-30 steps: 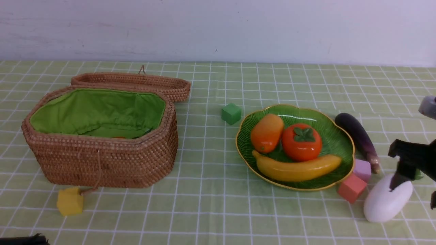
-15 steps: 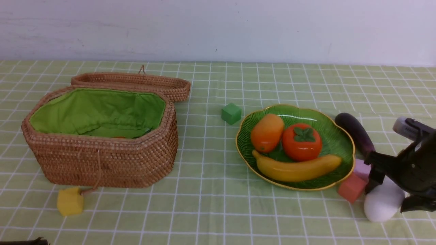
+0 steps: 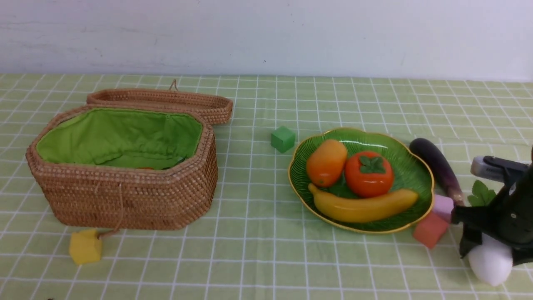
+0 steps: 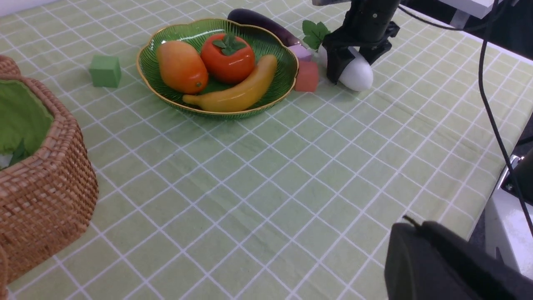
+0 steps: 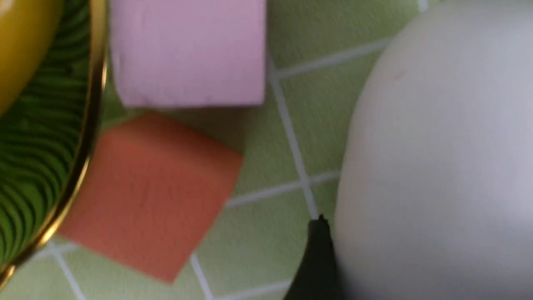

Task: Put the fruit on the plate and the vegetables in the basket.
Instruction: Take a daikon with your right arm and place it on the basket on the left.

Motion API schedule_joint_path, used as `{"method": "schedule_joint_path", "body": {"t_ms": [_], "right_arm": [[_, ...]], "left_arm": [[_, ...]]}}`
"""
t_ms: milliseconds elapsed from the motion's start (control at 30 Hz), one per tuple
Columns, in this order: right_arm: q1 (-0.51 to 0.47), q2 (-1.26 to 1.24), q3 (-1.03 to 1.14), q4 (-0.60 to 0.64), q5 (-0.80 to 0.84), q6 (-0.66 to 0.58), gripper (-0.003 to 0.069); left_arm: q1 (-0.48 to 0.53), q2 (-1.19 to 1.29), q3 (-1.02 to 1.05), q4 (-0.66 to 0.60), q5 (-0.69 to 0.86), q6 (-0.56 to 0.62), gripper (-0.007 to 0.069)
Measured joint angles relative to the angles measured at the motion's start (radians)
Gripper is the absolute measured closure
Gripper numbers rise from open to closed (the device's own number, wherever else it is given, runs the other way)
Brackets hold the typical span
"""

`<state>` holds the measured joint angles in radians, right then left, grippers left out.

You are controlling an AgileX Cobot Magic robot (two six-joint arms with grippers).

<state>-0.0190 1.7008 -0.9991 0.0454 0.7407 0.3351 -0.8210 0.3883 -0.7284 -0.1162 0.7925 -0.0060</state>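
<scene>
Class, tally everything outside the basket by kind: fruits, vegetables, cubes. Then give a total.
Fruits: 3 (mango, persimmon, banana)
Vegetables: 2 (eggplant, radish)
Cubes: 4 (green, yellow, pink, orange-red)
Total: 9

A surface (image 3: 258, 266) under a pale green checked cloth (image 3: 333, 96) with thin white grid lines filled the front view. Along its far edge rose a plain whitish wall (image 3: 266, 33), faintly scuffed near the far-left corner. The light was soft and even, casting only faint shadows.
</scene>
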Motion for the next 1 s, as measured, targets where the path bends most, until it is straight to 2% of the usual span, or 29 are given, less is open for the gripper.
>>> {"method": "schedule_joint_path", "body": {"t_ms": [167, 267, 433, 500, 533, 567, 600, 767, 1000], "right_arm": [[0.032, -0.167, -0.054, 0.021, 0.128, -0.009, 0.012], [0.163, -0.26, -0.158, 0.087, 0.157, -0.059, 0.012], [0.451, -0.211, -0.426, 0.204, 0.092, -0.273, 0.012], [0.504, -0.168, -0.502, 0.223, 0.069, -0.319, 0.012], [0.593, -0.088, -0.621, 0.241, 0.037, -0.379, 0.012], [0.601, -0.067, -0.635, 0.242, 0.033, -0.385, 0.012], [0.662, 0.018, -0.759, 0.25, 0.009, -0.429, 0.012], [0.747, 0.29, -1.08, 0.255, -0.03, -0.492, 0.012], [0.785, 0.598, -1.413, 0.254, -0.075, -0.533, 0.012]], "left_arm": [[0.0, 0.0, 0.0, 0.036, -0.002, 0.0, 0.0638], [0.0, 0.0, 0.0, 0.159, -0.002, -0.049, 0.0638], [0.0, 0.0, 0.0, 0.485, -0.008, -0.275, 0.0638], [0.0, 0.0, 0.0, 0.562, -0.008, -0.349, 0.0638], [0.0, -0.003, 0.0, 0.66, -0.008, -0.461, 0.0638], [0.0, -0.004, 0.0, 0.67, -0.008, -0.472, 0.0638], [0.0, -0.011, 0.0, 0.744, -0.004, -0.567, 0.0638], [0.0, -0.041, 0.0, 0.836, 0.023, -0.695, 0.0638], [0.0, -0.076, 0.0, 0.829, 0.063, -0.713, 0.0638]]}}
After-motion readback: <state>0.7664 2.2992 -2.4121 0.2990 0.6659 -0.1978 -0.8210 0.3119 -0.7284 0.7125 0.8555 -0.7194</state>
